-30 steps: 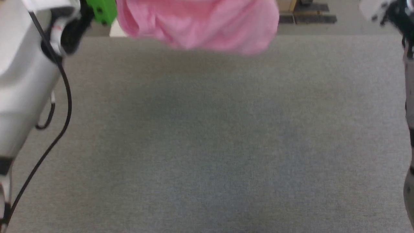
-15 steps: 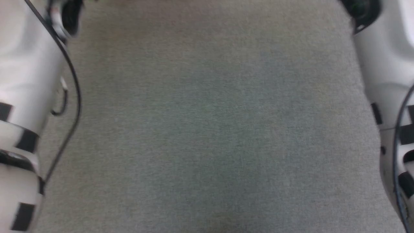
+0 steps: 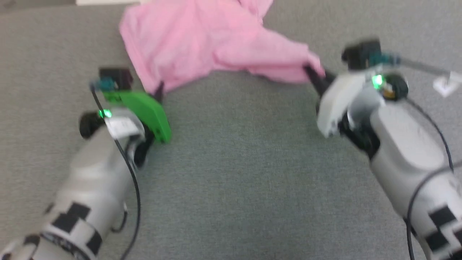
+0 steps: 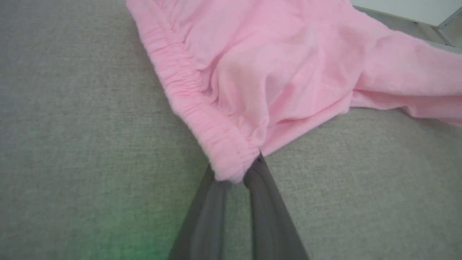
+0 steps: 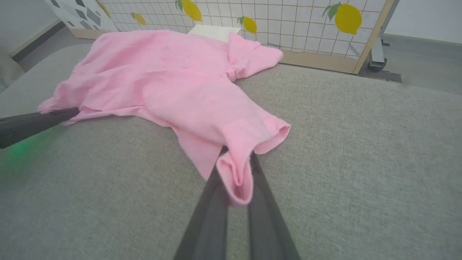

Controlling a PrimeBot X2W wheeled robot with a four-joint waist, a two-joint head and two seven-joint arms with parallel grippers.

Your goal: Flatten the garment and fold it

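The pink garment (image 3: 202, 43) lies crumpled on the grey cloth surface at the far middle of the head view. My left gripper (image 3: 158, 90) is shut on its near left corner, at the end of the gathered waistband (image 4: 187, 90). In the left wrist view the two dark fingers (image 4: 216, 202) pinch that corner. My right gripper (image 3: 312, 74) is shut on the garment's near right corner, a hemmed edge (image 5: 252, 144) bunched between its fingers (image 5: 209, 213). The other arm's dark finger (image 5: 32, 122) shows at the left of the right wrist view, holding the garment (image 5: 162, 79).
The grey padded table (image 3: 231, 180) spreads wide in front of both arms. Beyond its far edge stands a white grid panel (image 5: 288, 25) with lemon pictures and a wooden frame. A black cable (image 3: 133, 187) hangs along my left forearm.
The head camera has swung, so the whole picture shifted. Both arms have come down from the sides, and the garment now rests on the table, stretched between the two grippers.
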